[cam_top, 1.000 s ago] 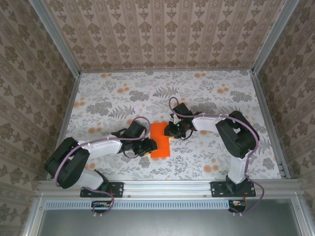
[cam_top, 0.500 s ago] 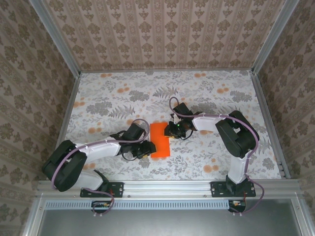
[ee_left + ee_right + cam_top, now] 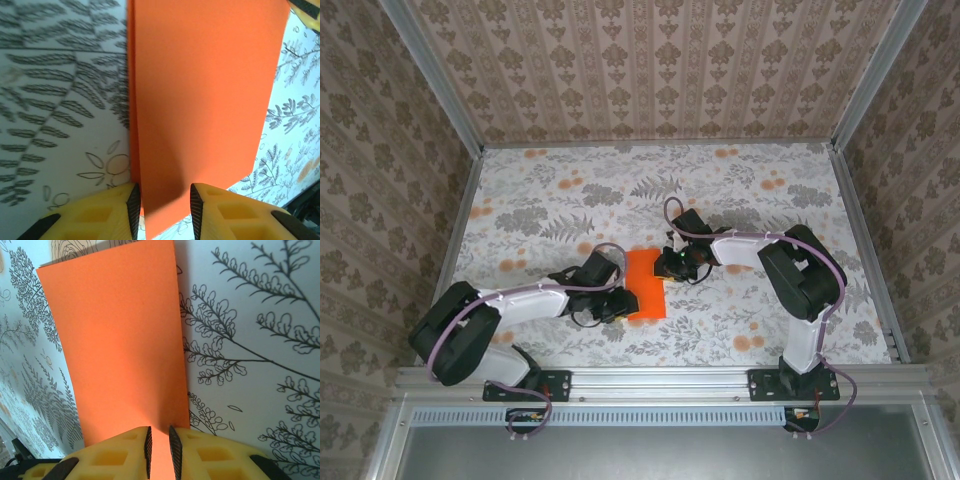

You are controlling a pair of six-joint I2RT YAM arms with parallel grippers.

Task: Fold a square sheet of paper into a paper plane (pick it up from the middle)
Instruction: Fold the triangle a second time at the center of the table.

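- The left arm [image 3: 510,300] lies low over the floral counter [image 3: 540,200], running from the near left corner toward the middle.
- The left pincer [image 3: 620,303] sits at the near left edge of the square sheet of paper [image 3: 646,283].
- In the left wrist view its yellow fingers [image 3: 117,212] stand apart, partly closed, and the sheet's near corner lies in the gap between them. One finger is just beside the sheet's long edge. The other overlaps the sheet's short near edge.
- The sheet is bright orange and plain, and it is folded into a narrow rectangle. It lies flat on the counter near the middle, between the two pincers. Its long sides point away from the arm bases with a slight tilt.
- In the left wrist view a second layer shows as a thin strip along one long edge.
- The right pincer [image 3: 670,266] is at the sheet's far right edge.
- In the right wrist view its yellow fingers [image 3: 200,455] are almost clenched, leaving a narrow slit with orange paper showing in it. I cannot tell whether the paper is pinched or only lies under the tips.
- The right arm [image 3: 800,275] rises from the near right base and bends at the elbow. Its white forearm reaches leftward to the sheet.
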